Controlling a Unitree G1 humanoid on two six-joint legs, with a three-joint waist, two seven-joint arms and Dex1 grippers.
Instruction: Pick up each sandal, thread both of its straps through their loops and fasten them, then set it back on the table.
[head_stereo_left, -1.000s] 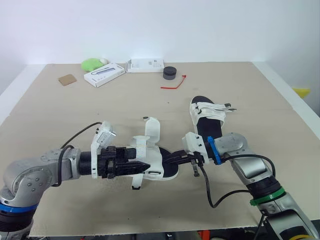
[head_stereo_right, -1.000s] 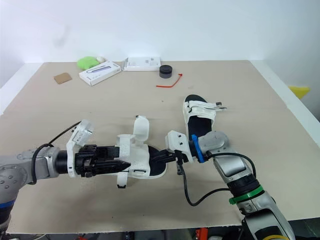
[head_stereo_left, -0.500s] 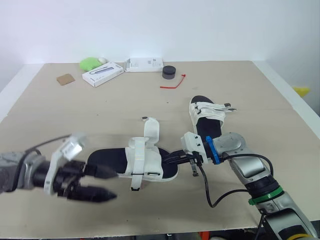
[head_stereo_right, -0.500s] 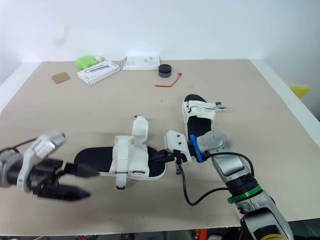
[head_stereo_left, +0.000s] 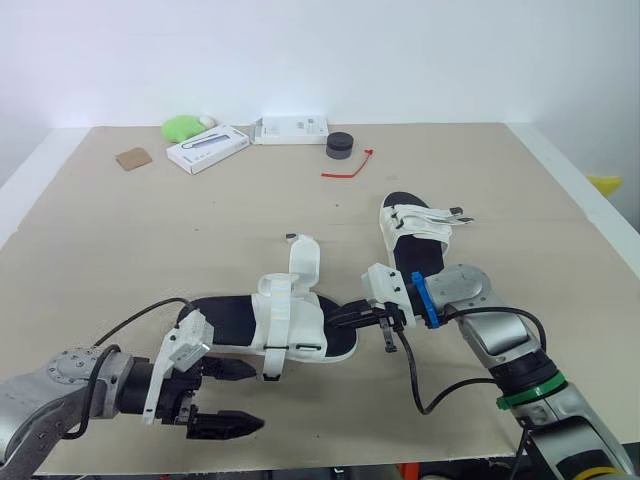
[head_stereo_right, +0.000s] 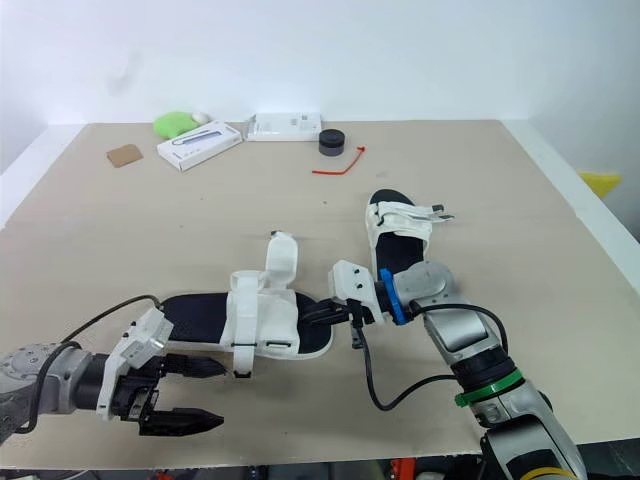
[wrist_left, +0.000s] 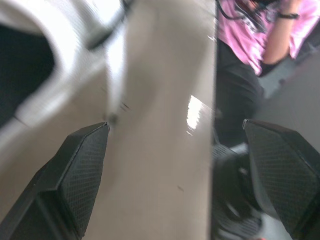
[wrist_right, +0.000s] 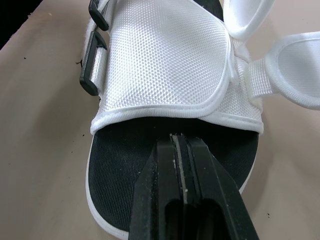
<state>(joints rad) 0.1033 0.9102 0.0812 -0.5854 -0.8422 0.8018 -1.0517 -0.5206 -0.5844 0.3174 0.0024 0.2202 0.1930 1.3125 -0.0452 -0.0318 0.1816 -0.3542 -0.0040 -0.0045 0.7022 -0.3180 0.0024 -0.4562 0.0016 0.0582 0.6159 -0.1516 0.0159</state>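
Note:
A white-strapped sandal with a black sole (head_stereo_left: 285, 322) lies on the table near the front. One of its straps (head_stereo_left: 305, 262) stands upright, unfastened. My right gripper (head_stereo_left: 347, 319) is shut over its toe end; in the right wrist view the closed fingers (wrist_right: 183, 165) lie over the sole below the white upper (wrist_right: 160, 65). My left gripper (head_stereo_left: 256, 398) hangs open and empty just in front of the sandal's heel, apart from it. A second sandal (head_stereo_left: 414, 234) lies beyond my right arm, straps across its top.
Along the back edge sit a green object (head_stereo_left: 183, 128), two white boxes (head_stereo_left: 207, 149) (head_stereo_left: 291, 130), a black puck (head_stereo_left: 339, 146), a red tie (head_stereo_left: 348, 167) and a brown card (head_stereo_left: 133, 158). The table's front edge is close under my left gripper. A person in pink (wrist_left: 260, 25) stands past it.
My left gripper let go of the sandal's straps, pulled back to the front left, and now sits open near the heel. The right gripper and sandal have held still.

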